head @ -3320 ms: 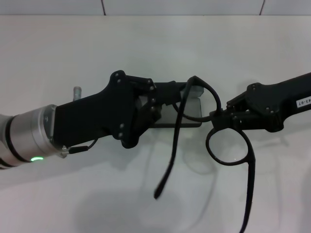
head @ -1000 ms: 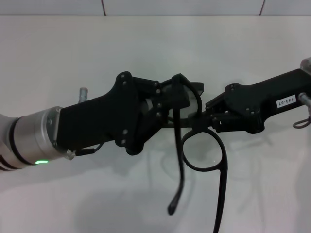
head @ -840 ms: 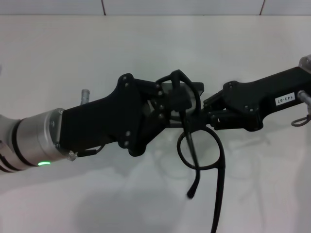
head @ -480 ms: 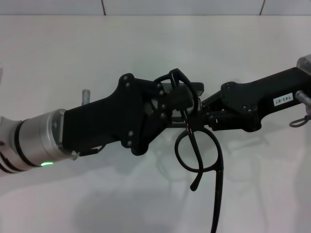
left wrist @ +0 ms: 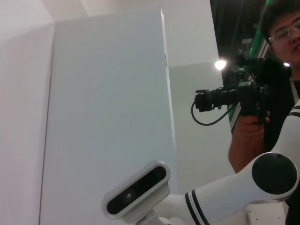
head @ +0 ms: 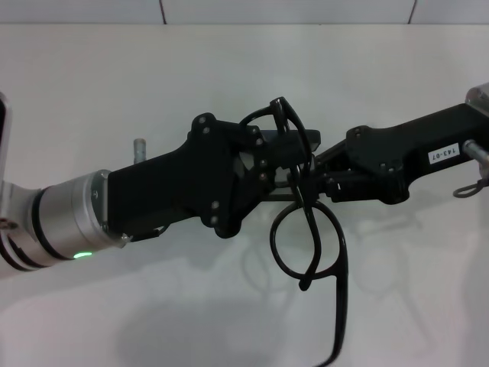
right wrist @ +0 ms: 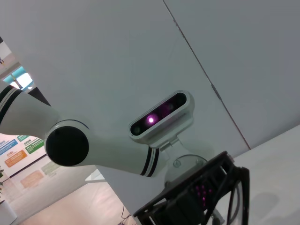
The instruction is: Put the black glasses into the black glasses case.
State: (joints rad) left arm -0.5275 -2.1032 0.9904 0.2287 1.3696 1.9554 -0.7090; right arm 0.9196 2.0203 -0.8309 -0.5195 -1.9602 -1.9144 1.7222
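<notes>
Left arm: reaches in from the left edge of the head view, silver wrist with a green light, black body angled up toward the middle of the white table (head: 114,84).
Left gripper (head: 286,157): at the table's middle, fingers pressed onto the upper lens rim of the black glasses (head: 309,229); its tips meet the right gripper's.
Black glasses: held up above the table between the two grippers, frame turned so one lens sits up among the left fingers and the other hangs below as an open oval; one temple crosses that lower lens, the other drops toward the near edge.
Black glasses case (head: 309,139): only a thin dark sliver shows behind the grippers; whether its lid is up cannot be told.
Right gripper (head: 325,177): just right of the bridge, fingers pinching the glasses' frame there.
Right arm: black link with a white label, coming in from the upper right edge.
Open room: bare tabletop far behind both arms and along the near side, where only shadows lie.
Wrist views: each shows the other arm's wrist camera (left wrist: 136,190) and white forearm; the right one catches the left gripper with a lens rim.
</notes>
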